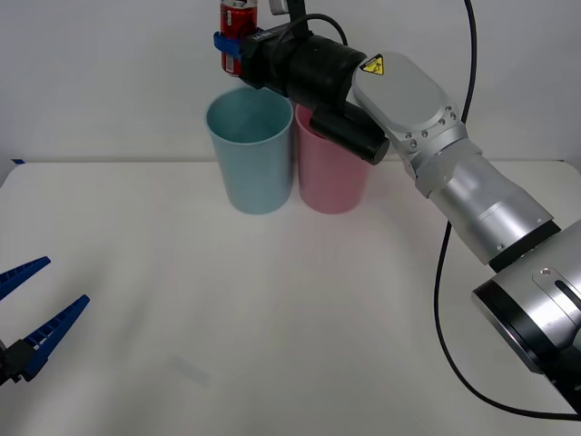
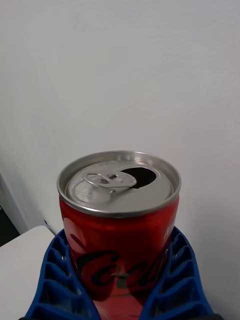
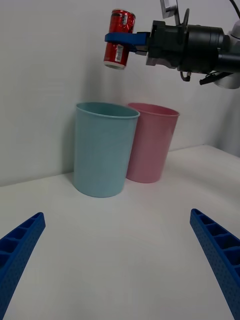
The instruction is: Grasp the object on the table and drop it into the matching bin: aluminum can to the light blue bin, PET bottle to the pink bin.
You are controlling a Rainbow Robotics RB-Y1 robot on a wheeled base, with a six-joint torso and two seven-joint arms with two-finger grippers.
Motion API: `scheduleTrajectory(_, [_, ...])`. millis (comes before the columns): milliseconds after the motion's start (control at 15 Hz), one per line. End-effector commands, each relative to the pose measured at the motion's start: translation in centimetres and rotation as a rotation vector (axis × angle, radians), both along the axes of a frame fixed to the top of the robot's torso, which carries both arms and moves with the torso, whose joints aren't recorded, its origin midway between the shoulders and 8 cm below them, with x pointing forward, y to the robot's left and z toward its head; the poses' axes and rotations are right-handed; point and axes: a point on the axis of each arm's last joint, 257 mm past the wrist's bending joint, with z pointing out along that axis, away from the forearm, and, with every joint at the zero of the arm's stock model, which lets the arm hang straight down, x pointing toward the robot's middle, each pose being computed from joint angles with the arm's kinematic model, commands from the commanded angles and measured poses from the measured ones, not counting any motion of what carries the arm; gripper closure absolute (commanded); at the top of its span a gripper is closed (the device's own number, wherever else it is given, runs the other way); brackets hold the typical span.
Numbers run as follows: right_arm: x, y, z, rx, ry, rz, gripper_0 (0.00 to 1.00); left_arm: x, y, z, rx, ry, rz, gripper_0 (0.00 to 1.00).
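Red can (image 1: 240, 20), lifted off the table (image 1: 272, 309) and clamped between the right gripper (image 1: 234, 53) jaws, hangs above the light blue bin (image 1: 249, 150) beside the pink bin (image 1: 331, 173), release pending; left gripper (image 1: 32, 313) idles spread wide.

table (image 1: 272, 318): white | light blue bin (image 1: 250, 154), pink bin (image 1: 331, 173) upright, touching

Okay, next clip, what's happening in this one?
The right gripper holds a red can in the air above the light blue bin, fingers clamped around the can's sides. The can's tab is already opened. The pink bin stands right beside the blue one on the white table. The left gripper waits open, low over the near left of the table. The can has not been dropped yet.
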Motion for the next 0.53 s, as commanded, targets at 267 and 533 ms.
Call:
scheduleTrajectory(267, [0.40, -0.43, 0.33, 0.005, -0.014, -0.023, 0.00, 0.00, 0.00, 0.00, 0.000, 0.000, 0.000, 0.00])
scheduleTrajectory(533, [0.41, -0.43, 0.32, 0.001, -0.018, -0.024, 0.00, 0.00, 0.00, 0.00, 0.000, 0.000, 0.000, 0.00])
